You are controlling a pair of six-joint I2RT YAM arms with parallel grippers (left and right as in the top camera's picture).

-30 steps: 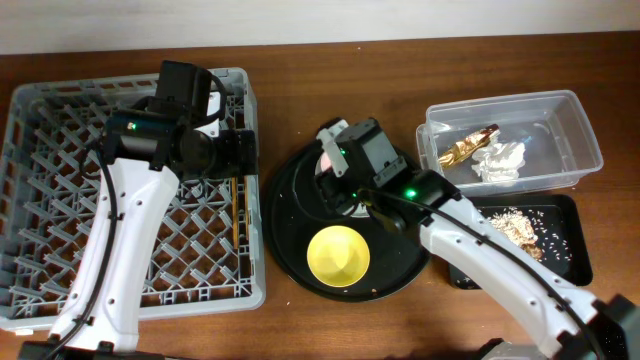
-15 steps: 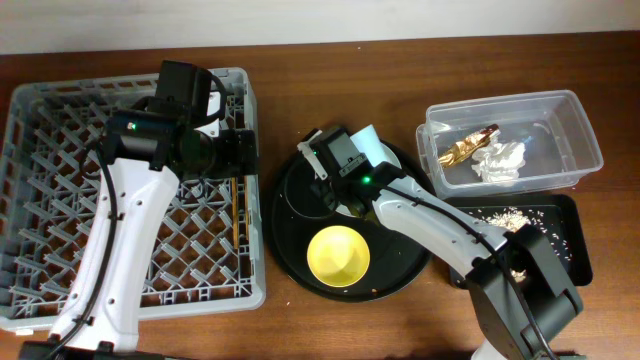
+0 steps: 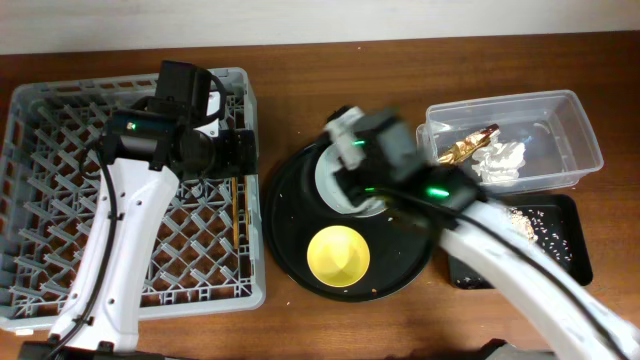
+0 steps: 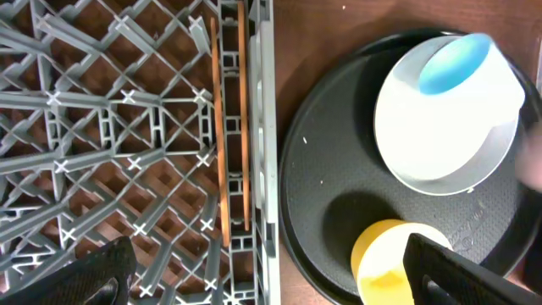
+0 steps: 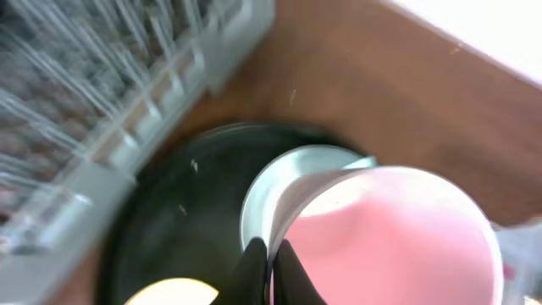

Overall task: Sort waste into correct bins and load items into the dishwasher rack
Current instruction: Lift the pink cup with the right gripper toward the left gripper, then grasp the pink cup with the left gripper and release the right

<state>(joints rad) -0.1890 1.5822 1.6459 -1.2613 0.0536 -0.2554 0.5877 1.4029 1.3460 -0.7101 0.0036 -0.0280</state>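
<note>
Right gripper: clenched on the rim of the pink cup, cup wall pinched between the jaws and held off the surface above the pale plate. The overhead view shows this arm smeared with motion over the round black tray at mid-counter. Left gripper: released, jaws wide apart, hovering over the right edge of the dishwasher rack, which fills the left end of the counter. The chopsticks lie in the rack along that edge. The light-blue cup sits on the plate, and the yellow bowl is toward the tray's front. Wrapper and napkin are in the clear tub near the back right corner; the scraps are in the black tray near the front right. Judgement: waste is sorted and the step in hand is loading the pink cup. The next move calls for a carry to the middle of the tray and a handover to the left gripper. Versus 0.5 s ago: the right arm has swung from a sharp pose to a blurred one that now hides the blue cup overhead. The left arm and the bowl are unchanged.
</note>
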